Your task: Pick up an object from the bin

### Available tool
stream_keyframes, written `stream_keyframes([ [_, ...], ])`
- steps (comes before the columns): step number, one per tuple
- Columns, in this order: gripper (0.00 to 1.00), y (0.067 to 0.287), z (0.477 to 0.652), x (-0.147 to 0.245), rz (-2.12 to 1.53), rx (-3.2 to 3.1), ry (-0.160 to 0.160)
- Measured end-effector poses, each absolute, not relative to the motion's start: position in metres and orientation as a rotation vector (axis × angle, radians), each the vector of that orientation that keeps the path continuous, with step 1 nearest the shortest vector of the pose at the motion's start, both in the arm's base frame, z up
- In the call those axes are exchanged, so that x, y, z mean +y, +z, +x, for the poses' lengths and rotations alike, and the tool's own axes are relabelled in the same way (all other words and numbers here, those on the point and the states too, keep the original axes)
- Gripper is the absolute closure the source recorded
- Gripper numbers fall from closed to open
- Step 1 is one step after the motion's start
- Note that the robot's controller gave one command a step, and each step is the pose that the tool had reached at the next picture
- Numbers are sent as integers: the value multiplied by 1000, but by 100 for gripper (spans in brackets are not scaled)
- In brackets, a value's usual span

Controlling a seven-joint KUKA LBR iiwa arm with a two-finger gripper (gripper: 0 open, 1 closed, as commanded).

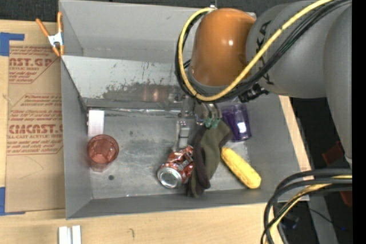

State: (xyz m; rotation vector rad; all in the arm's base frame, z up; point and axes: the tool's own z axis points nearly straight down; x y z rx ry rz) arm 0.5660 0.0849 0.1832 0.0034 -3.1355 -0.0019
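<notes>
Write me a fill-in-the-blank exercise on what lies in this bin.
1. The plastic toy corn cob in the grey metal bin is ____ in colour.
2. The translucent red plastic cup stands by the bin's ____ wall, as the view shows it.
3. The dark olive cloth lies between the corn cob and the crushed red-and-silver ____.
Missing words: yellow; left; can.
</notes>
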Motion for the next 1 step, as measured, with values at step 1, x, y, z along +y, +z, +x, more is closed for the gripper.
stream_keyframes([
  [1,0,188,568,85,2,-3143,-3],
])
